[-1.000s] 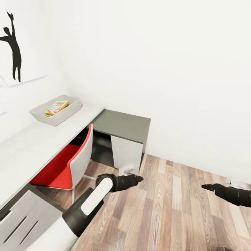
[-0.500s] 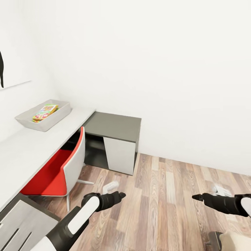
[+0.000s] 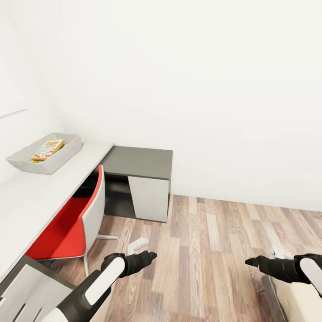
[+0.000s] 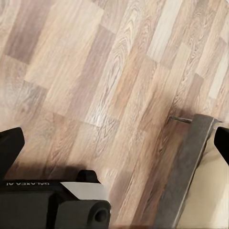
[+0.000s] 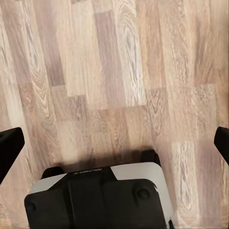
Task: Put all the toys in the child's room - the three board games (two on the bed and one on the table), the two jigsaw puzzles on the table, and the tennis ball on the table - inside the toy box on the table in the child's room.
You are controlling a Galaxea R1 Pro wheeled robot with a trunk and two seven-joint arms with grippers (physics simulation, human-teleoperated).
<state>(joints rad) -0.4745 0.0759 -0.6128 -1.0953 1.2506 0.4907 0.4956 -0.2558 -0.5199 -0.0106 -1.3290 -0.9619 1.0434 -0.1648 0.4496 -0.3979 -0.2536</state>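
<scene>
Done: two puzzles lie in the toy box (image 3: pixel 67 152) on the table (image 3: pixel 40 192).
Left: other toys not seen.
Jaws: left gripper (image 4: pixel 114 143) and right gripper (image 5: pixel 114 140) spread, empty.

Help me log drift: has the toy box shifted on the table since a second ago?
No. The toy box sits at the same spot on the table, near the dark cabinet; the camera turned, not the box.

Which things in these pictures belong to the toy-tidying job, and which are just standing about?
Belong to the job:
toy box
puzzles lying in it
table
bed corner

Just standing about:
red chair
dark grey cabinet
wood floor
white wall
</scene>
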